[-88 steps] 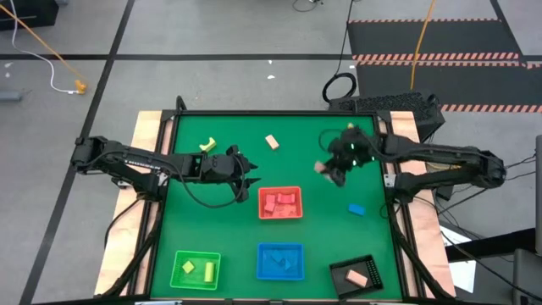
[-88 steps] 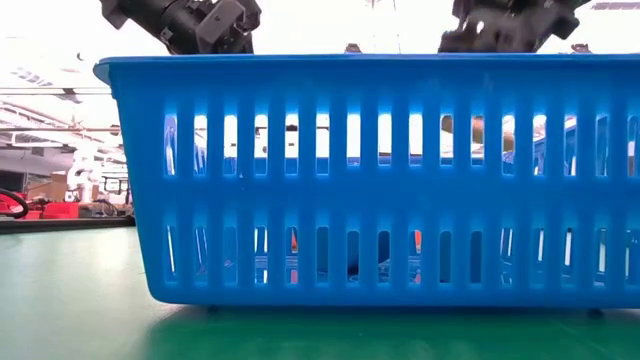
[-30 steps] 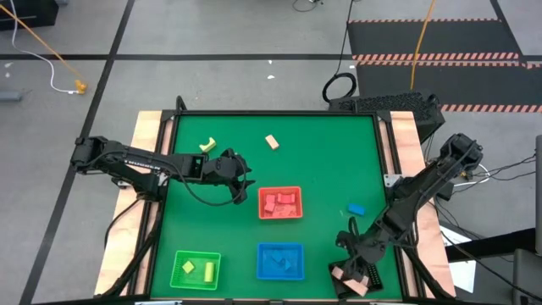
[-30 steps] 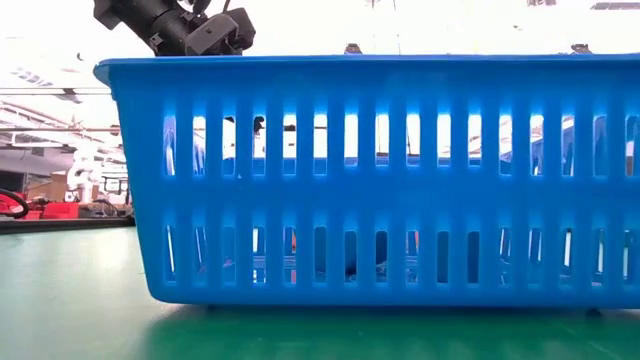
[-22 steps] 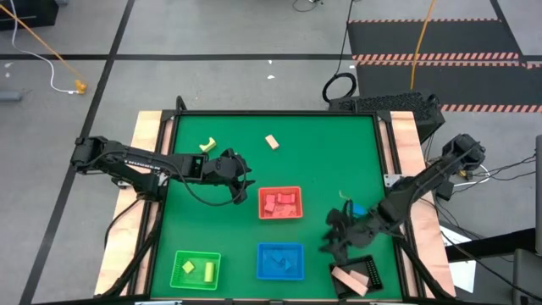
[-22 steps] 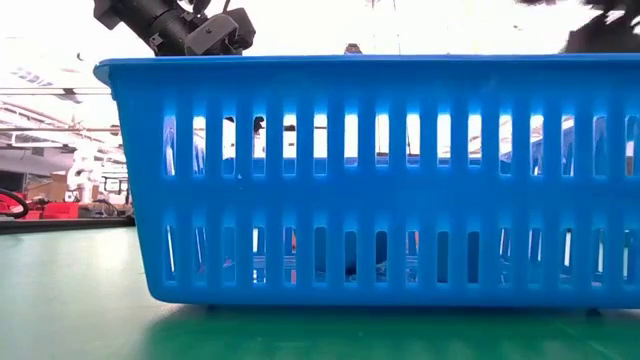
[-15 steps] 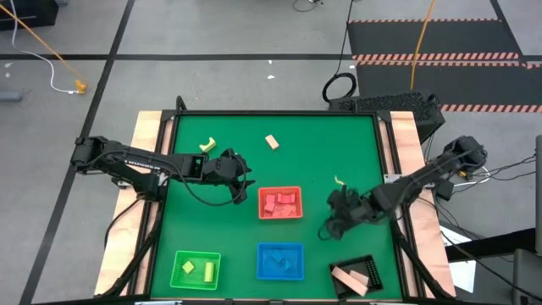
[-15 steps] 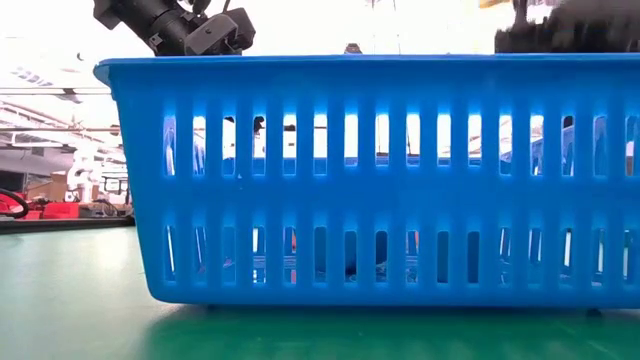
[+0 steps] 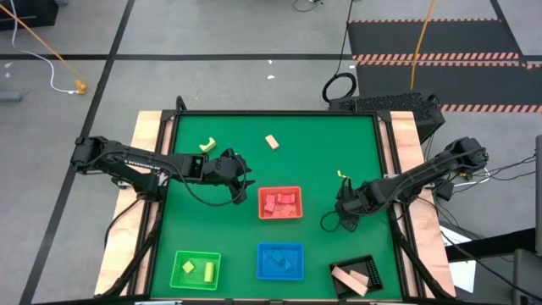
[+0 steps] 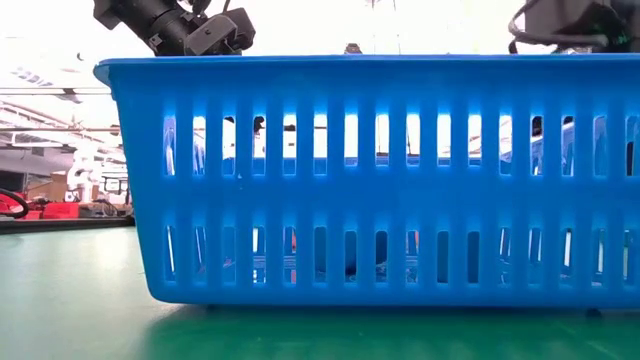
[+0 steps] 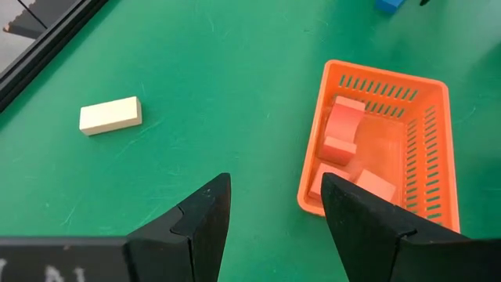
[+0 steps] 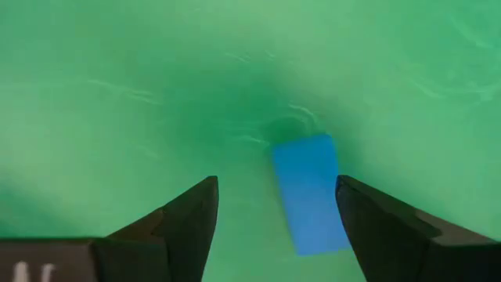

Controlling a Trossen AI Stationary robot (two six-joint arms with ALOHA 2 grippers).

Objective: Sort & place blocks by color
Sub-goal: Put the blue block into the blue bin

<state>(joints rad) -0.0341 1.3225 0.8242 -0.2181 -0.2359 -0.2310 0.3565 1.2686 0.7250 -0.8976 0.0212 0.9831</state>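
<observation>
While most blocks already sit in their trays, three are left out on the surface.

Along my near edge the green tray holds yellow pieces, the blue tray blue ones, and the black tray two tan bars; a step farther, the red tray carries several pink blocks. Right of it my right gripper, fingers spread and empty, hovers over the loose blue block, which lies flat between them, not yet gripped. My left gripper waits spread and empty just left of the red tray. Farthest off lie a tan bar and a yellow piece, both unsorted. I judge the job roughly three-quarters done.
</observation>
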